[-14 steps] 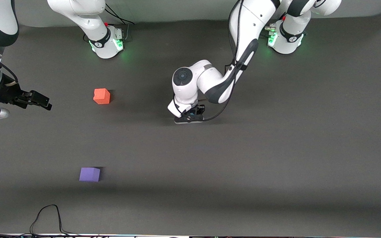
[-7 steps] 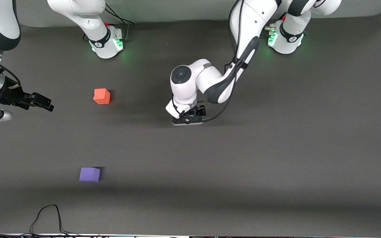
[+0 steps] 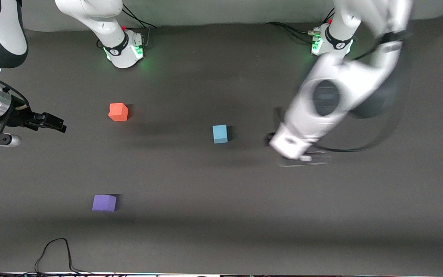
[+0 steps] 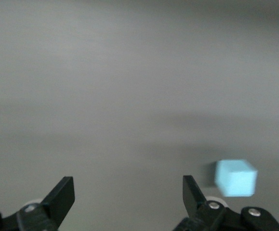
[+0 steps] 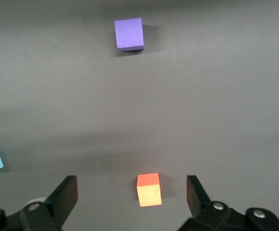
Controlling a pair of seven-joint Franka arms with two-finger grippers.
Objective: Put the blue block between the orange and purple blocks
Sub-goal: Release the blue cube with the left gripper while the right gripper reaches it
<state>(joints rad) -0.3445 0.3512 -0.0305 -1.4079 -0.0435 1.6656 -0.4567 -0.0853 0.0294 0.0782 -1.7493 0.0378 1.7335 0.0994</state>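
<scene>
The left gripper (image 3: 302,157) hangs empty over bare table (image 3: 321,215) toward the left arm's end, fingers (image 4: 62,195) spread wide, clear of the blue block (image 3: 220,134). That block sits mid-table, well apart from the orange block (image 3: 118,112) and purple block (image 3: 104,202). The right gripper (image 3: 50,122), fingers apart, waits at its arm's end.

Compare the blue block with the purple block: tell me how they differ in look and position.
The blue block is light sky-blue; the purple block is violet. The blue block sits near the table's middle, while the purple block lies nearer the front camera and toward the right arm's end. The blue block lies about level with the orange block; the purple block lies well nearer. Both are small, free-standing matte cubes, the purple one larger.
</scene>
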